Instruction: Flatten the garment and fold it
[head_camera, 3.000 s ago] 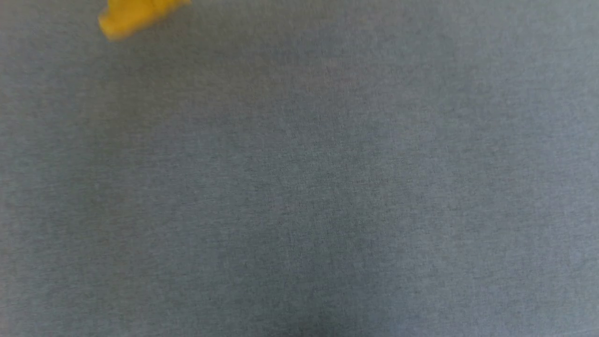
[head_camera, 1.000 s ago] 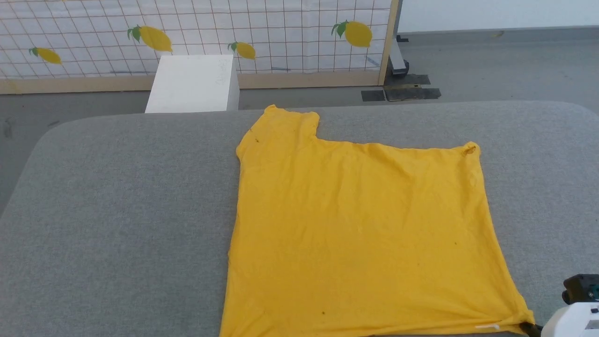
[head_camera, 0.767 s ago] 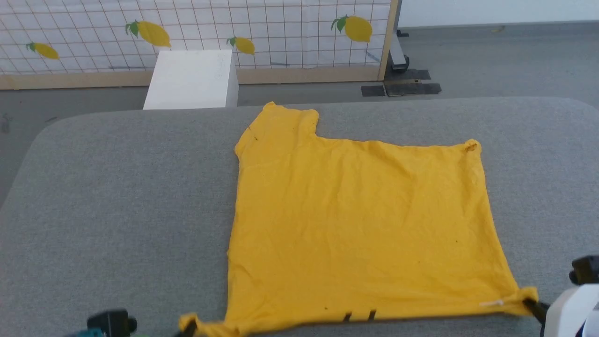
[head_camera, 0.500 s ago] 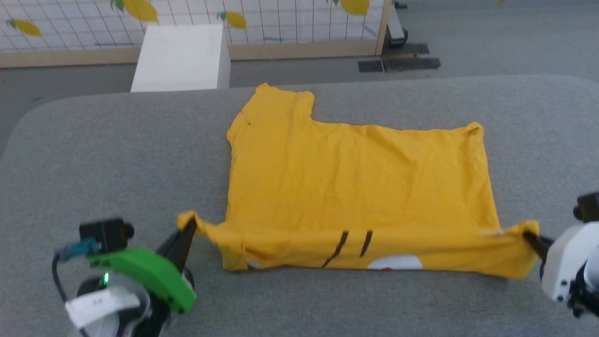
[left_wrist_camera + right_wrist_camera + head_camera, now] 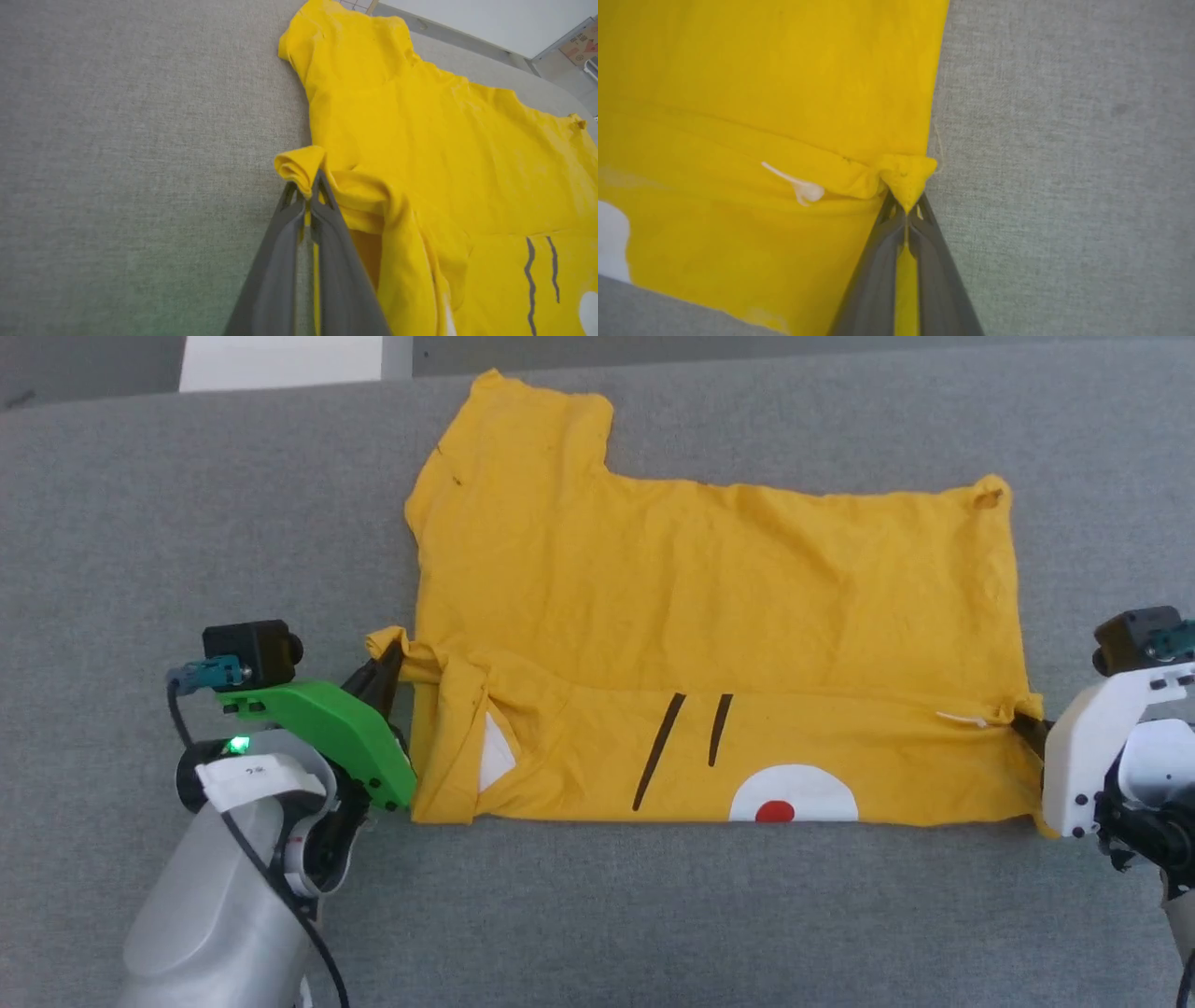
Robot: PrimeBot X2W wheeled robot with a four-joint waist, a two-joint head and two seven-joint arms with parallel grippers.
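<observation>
I see the yellow T-shirt (image 5: pixel 709 588) lying on the gray fabric tabletop (image 5: pixel 653 915), its near strip lifted and turned over, print up. My left gripper (image 5: pixel 390 660) pinches its left corner; the right gripper (image 5: pixel 1019 721) pinches the right corner.

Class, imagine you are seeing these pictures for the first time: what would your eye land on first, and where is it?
The bright yellow cotton T-shirt lies spread on the grey fabric table, its near strip turned over to show a white oval patch with a red dot and two black line marks. The left gripper and right gripper are shut on that strip's two corners, the left wrist wearing a vivid green bracket.
</observation>
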